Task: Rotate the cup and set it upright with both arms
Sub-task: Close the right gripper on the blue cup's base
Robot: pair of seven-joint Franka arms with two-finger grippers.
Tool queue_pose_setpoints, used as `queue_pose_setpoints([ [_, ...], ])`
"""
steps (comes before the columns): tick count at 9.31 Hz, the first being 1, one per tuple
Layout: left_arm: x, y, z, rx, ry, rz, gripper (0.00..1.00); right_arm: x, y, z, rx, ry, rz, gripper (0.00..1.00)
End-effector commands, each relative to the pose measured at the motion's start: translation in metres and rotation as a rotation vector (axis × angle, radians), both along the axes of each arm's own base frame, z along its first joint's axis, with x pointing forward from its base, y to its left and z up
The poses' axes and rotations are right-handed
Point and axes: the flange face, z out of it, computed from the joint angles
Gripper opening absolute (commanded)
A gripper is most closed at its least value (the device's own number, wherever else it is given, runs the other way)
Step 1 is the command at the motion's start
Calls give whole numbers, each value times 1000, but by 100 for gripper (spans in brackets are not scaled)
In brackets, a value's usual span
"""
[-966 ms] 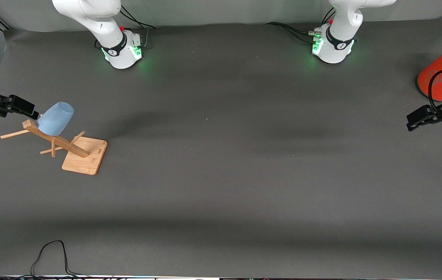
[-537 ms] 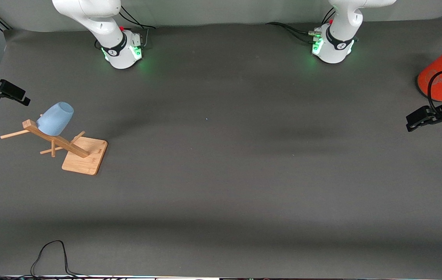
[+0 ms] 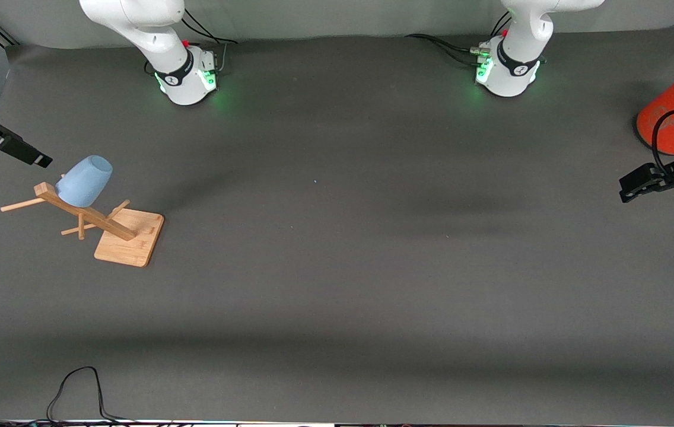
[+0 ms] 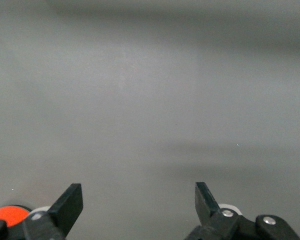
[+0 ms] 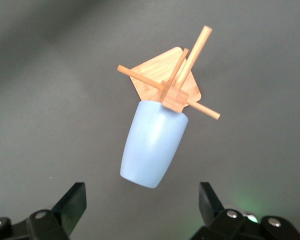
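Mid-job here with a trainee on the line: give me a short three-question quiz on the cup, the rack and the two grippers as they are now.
1. True or false: the cup hangs upside down on a peg of the rack.
2. Which gripper is beside the cup? A) left B) right
3. Fill in: both grippers are ____ and hold nothing.

Key: 1 true; 2 B; 3 open.
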Motion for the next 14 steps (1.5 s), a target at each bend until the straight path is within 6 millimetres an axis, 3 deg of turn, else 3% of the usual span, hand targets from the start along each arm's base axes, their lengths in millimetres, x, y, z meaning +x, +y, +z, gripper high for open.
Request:
queue_pose_setpoints([
  [1,1,-6,-3,-1,-7,-25,100,0,3,-28,12,-7,-73,100],
  [5,11,-3,-23,-14,5,-5,100,1,-11,-96,10,-54,-113,100],
  [11,16,8,-32,-28,-3,16,100,12,-13,-140,47,-31,-247,100],
  [14,19,8,-36,-29,-11,17,100,14,-13,-147,45,-26,-247,99],
])
